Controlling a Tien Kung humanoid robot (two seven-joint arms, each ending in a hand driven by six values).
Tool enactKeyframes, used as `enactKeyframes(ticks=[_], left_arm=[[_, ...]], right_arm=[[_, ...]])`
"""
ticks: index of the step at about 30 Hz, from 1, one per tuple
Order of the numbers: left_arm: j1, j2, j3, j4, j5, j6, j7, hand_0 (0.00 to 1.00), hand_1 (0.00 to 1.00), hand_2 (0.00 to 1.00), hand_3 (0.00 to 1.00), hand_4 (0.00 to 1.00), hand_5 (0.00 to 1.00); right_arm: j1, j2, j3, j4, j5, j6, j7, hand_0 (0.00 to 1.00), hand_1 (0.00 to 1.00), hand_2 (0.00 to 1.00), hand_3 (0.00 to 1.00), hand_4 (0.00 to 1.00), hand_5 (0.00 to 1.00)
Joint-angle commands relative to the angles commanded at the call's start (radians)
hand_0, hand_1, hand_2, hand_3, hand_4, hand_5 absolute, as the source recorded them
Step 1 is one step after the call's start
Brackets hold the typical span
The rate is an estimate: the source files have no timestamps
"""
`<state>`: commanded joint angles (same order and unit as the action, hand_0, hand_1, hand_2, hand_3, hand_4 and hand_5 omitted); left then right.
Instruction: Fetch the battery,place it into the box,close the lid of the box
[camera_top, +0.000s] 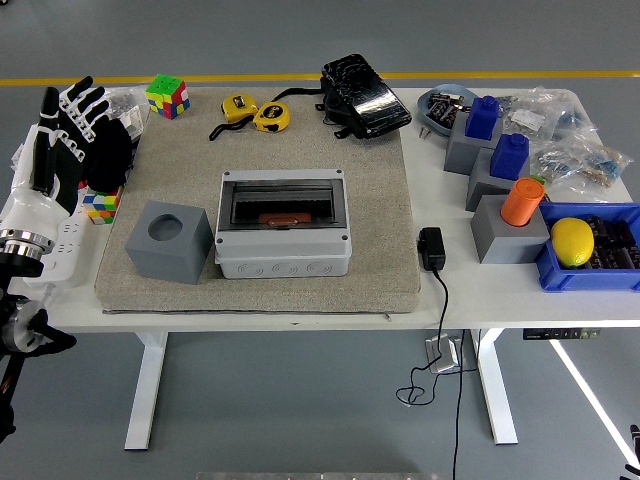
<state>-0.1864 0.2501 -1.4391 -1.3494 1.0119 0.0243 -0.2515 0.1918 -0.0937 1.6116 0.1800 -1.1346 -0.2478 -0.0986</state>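
Left hand raised and empty, left of the grey box

The black-and-white left hand (62, 140) has its fingers (85, 98) spread, holding nothing. The grey plastic box (284, 236) sits closed on the beige mat (380, 215), something orange visible under its dark lid. I cannot tell where the battery is. Reaching toward the box, the hand could knock the grey cube with a round hole (169, 241) just left of it.

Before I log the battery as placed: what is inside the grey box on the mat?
Through the dark window of the grey box, a flat orange-brown object shows at the bottom. Whether it is the battery cannot be told; the rest is hidden by the frame.
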Motion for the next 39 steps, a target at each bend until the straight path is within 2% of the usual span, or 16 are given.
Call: enactKeyframes(ticks=[23, 39], left_arm=[[0.021, 0.006, 0.018, 0.003, -0.004, 0.005, -0.003, 0.922, 0.935, 0.904, 0.901, 0.998, 0.998], [0.008, 0.013, 0.015, 0.013, 0.014, -0.002, -0.010, 0.917, 0.932, 0.903, 0.897, 0.998, 0.998]], right_arm=[[-0.011, -0.007, -0.006, 0.000, -0.004, -0.003, -0.006, 0.819, 0.806, 0.769, 0.790, 0.998, 0.998], [-0.008, -0.001, -0.002, 0.000, -0.002, 0.000, -0.005, 0.819, 0.806, 0.769, 0.790, 0.998, 0.998]])
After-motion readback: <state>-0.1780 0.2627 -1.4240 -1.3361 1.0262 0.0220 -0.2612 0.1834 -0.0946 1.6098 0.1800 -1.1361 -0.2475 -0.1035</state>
